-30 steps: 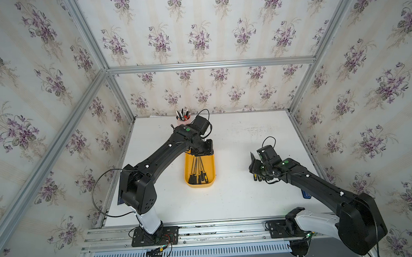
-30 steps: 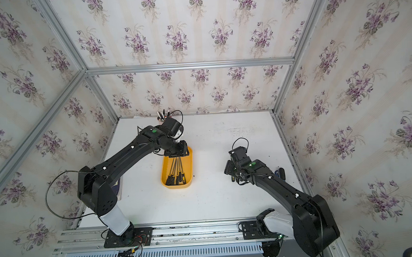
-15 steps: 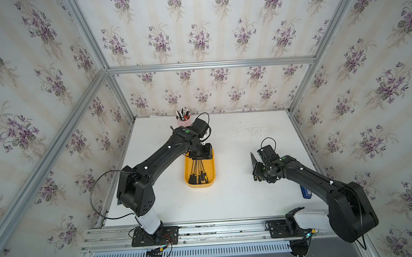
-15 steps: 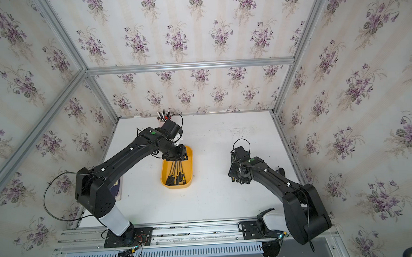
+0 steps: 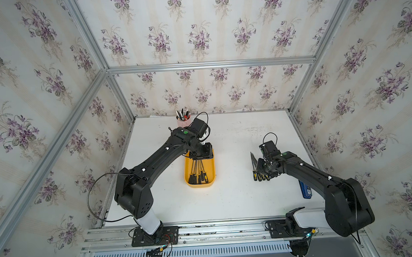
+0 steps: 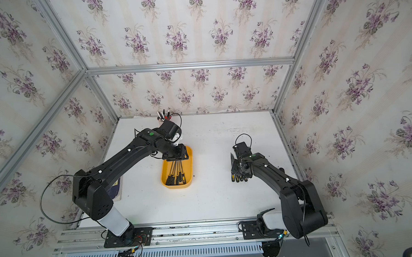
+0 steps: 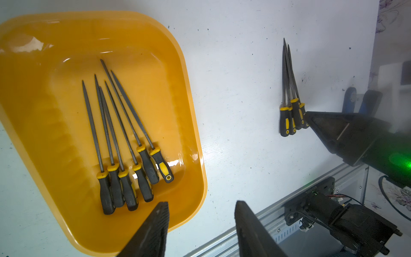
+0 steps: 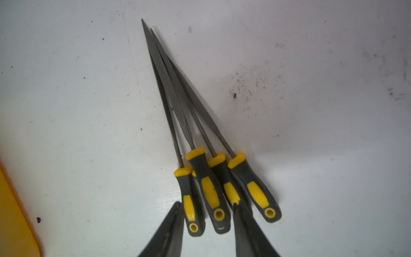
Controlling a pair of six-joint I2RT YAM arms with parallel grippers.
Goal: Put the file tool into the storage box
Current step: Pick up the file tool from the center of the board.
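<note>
Handles (image 8: 210, 192) inside right end effector (image 8: 207, 203); wrist-only

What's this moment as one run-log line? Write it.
left end effector: open, over storage box | right end effector: astride handles of loose files, grip unclear | boxed files: six

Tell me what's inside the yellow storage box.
Six black-and-yellow-handled files lie in the storage box, handles together. In both top views the left tool covers its far end.

both top views look down from high at the near edge on the whole table (image 5: 239, 199). both close wrist views share the loose files (image 7: 289, 120).
</note>
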